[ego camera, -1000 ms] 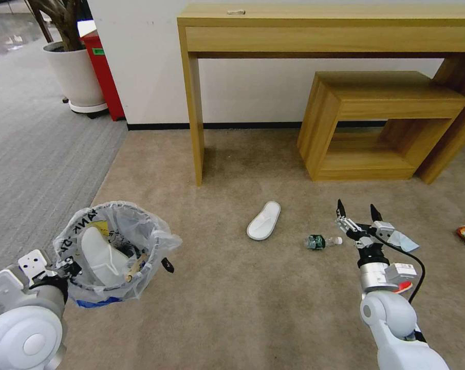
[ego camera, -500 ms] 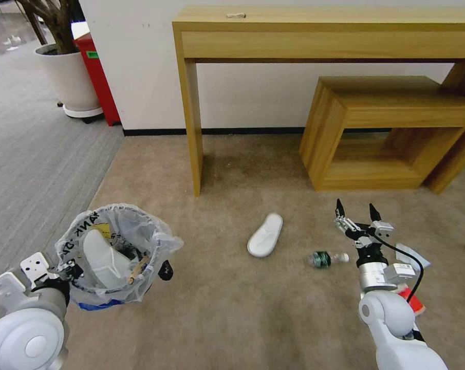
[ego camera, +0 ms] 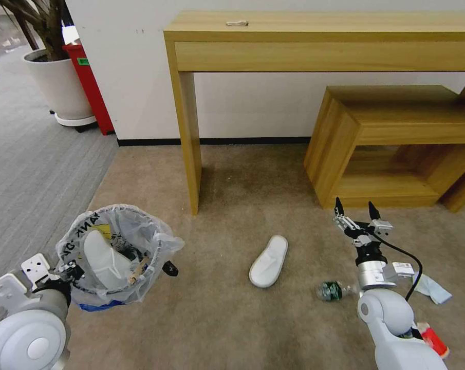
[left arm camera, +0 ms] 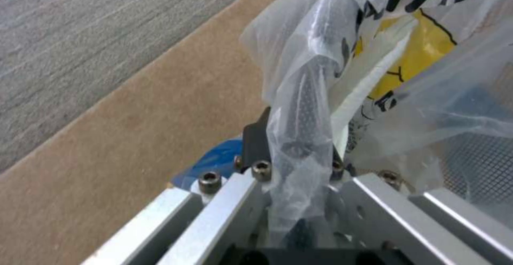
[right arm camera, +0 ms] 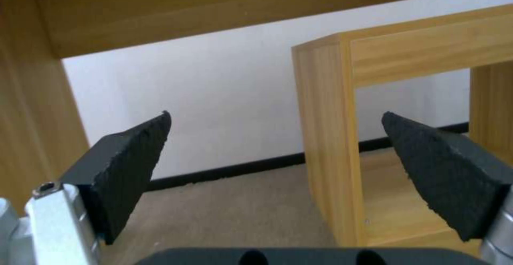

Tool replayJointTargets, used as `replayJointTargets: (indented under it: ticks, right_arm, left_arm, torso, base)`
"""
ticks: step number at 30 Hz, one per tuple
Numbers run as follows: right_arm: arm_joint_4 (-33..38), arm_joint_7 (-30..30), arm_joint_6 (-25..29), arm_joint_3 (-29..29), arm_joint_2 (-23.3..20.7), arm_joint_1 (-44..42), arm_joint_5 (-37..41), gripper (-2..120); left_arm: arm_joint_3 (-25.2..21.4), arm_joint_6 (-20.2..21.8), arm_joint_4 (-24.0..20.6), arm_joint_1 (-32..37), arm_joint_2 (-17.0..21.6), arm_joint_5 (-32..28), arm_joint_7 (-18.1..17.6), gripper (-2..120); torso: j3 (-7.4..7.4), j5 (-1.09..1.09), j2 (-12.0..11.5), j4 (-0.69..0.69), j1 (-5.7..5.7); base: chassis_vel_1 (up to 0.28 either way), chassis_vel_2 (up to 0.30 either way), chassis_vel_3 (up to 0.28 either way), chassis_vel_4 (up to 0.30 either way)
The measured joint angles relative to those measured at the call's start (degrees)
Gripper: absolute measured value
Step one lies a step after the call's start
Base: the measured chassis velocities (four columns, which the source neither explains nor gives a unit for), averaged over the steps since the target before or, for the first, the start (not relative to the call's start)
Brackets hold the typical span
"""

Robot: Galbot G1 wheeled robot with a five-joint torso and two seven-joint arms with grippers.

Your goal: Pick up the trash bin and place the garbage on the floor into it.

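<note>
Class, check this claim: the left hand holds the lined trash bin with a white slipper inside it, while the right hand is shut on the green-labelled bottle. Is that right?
One part is wrong. The right hand is open and empty, and the green-labelled bottle lies on the floor, as the head view shows. The left hand does hold the trash bin with a white slipper inside.

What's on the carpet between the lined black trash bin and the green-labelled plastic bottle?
Head view: one white slipper on tan carpet, between trash bin and bottle.
</note>
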Motion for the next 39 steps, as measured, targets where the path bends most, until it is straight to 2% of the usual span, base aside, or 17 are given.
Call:
replayJointTargets:
  ticks: [13,31,34,37,38,39]
  right_arm:
    - [1.03,0.69,-0.30,-0.14,-0.20,-0.03,-1.34,100]
    - [1.97,0.63,-0.63,-1.47,-0.29,-1.45,-2.62,100]
    - [2.29,1.72,-2.21,-3.26,-0.98,-1.55,-2.91,100]
    - [3.76,4.37,-7.87,-6.83,-2.43,-1.47,-0.75,100]
    - [3.76,4.37,-7.87,-6.83,-2.43,-1.47,-0.75,100]
    - [4.14,5.83,-10.75,-8.72,-2.95,-1.19,0.31,100]
  left_arm:
    - [0.23,-1.85,1.07,0.84,0.43,4.91,1.19,0]
    - [0.57,-2.85,1.25,1.41,0.85,5.36,1.97,0]
    - [0.73,-3.08,1.23,1.45,0.81,5.76,2.24,0]
    - [1.05,-3.15,0.99,1.48,0.63,6.09,2.38,0]
    - [1.05,-3.15,0.99,1.48,0.63,6.09,2.38,0]
    - [1.14,-3.15,0.89,1.53,0.57,6.14,2.39,0]
  torso:
    - [-0.02,0.00,0.00,0.01,-0.01]
    - [-0.02,0.00,0.00,0.01,-0.01]
    - [-0.01,0.00,0.00,0.01,-0.01]
    - [-0.01,-0.01,0.00,0.00,-0.01]
    - [-0.01,-0.01,0.00,0.00,-0.01]
    - [-0.01,-0.01,0.00,0.00,-0.01]
  base:
    - [-0.028,0.021,0.029,-0.018]
    - [0.000,0.000,0.000,0.000]
    - [0.000,0.000,0.000,0.000]
    - [0.000,0.000,0.000,0.000]
    - [0.000,0.000,0.000,0.000]
    - [0.000,0.000,0.000,0.000]
